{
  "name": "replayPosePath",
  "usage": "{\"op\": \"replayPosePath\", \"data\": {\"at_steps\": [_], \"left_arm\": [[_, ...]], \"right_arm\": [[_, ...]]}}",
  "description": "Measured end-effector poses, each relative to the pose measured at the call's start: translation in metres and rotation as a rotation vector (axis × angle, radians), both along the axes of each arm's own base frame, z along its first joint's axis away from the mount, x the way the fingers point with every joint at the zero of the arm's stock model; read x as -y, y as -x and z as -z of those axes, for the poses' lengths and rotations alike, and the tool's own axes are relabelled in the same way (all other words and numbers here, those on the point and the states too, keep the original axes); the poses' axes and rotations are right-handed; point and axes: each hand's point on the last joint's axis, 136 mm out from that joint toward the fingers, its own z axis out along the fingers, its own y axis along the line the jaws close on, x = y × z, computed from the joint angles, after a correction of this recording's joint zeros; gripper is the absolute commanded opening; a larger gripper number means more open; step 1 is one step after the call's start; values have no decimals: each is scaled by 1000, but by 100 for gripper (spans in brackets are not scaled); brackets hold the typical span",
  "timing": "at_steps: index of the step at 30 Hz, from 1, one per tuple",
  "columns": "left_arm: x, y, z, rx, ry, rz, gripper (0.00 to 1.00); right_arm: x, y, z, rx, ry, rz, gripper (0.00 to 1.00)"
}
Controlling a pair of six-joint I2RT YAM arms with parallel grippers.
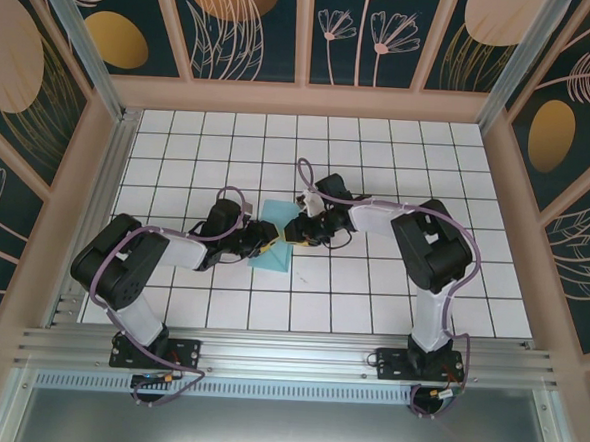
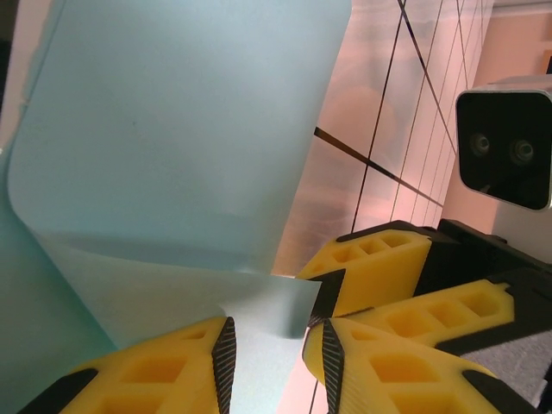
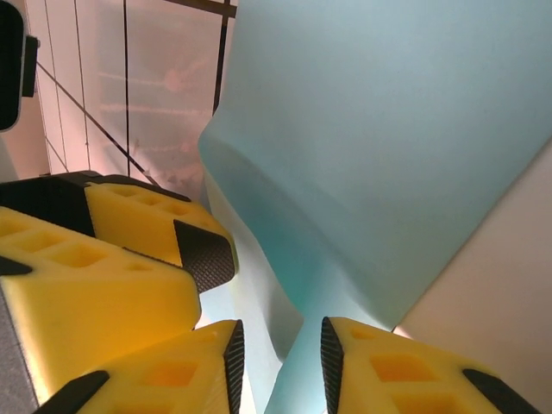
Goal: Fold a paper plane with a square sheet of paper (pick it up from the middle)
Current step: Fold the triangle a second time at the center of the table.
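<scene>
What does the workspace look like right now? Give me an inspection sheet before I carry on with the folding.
Surface: white grid-tiled table, a few faint marks just right of the sheet.
Job's things: square sheet of paper, turquoise, curved and bent up mid-table; no dart shape yet.
Clutter: nothing seen.
Grippers: left tool and right tool face each other at the sheet, each with jaws apart and paper between its fingers.
Cables: lilac cables loop behind both tools, none on the sheet.
Surroundings: wood-framed, leaf-patterned walls; aluminium rail at the near edge.
</scene>
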Motion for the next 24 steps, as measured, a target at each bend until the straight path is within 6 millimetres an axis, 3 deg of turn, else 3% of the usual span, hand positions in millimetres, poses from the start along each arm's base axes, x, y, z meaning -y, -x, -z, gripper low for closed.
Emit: {"op": "replayPosePath", "data": {"at_steps": [7,11,18,24], "left_arm": [[1,1,0,-2,4,5,35],[1,1,-1,-3,6,9,36],[2,3,-2,-4,14,17,48],[2,3,-12,22,29,17,46]], "right_arm": [[-3,-4,1,2,-1,0,22],[-3,-5,4,-1,5,2,12],[2,-11,11,28,49,26,10],[4,-17,12,60,76,31,10]]}}
